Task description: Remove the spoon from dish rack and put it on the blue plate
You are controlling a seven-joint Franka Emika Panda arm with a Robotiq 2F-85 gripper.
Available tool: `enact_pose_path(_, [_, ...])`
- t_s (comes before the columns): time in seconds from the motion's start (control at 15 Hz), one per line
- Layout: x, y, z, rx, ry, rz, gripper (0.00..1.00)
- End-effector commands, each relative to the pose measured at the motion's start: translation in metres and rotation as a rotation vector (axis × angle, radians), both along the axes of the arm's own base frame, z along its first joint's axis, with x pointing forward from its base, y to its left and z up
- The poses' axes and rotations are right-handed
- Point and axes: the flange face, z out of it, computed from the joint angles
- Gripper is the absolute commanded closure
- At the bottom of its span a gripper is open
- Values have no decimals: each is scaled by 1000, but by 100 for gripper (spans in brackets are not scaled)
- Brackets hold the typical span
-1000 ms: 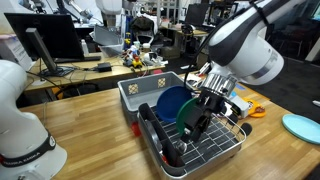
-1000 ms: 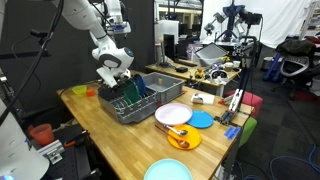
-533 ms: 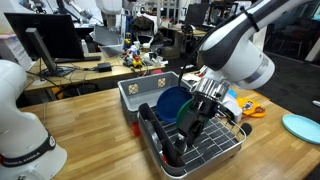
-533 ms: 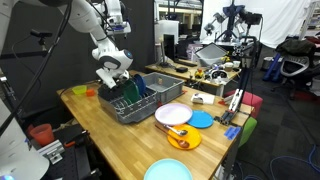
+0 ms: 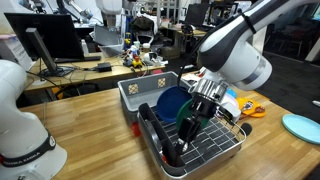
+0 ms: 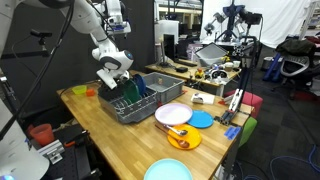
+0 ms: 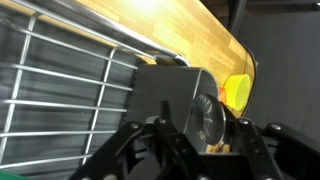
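The fingers point steeply down into the dish rack, likely because the spoon stands in its cutlery holder. I cannot make out the spoon or its position relative to the fingers, which are half open and closing. The blue plate waits well apart on the worktop.

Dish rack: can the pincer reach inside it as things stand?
Probably yes: the pincer hangs directly over the dish rack, open on top, though an upright dark-blue plate crowds one side.
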Motion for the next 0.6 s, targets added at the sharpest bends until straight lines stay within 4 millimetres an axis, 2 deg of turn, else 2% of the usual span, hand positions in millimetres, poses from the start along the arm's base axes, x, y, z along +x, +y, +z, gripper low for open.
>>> enact_pose_path(0.0, [1,2,-2,25,-9,17,83])
enact_pose_path(0.13, [0,5,-1,33,-4,23,97])
enact_pose_path(0.2, [0,6,0,37,-3,26,99])
enact_pose_path(0.53, [-1,8,4,48,-5,26,98])
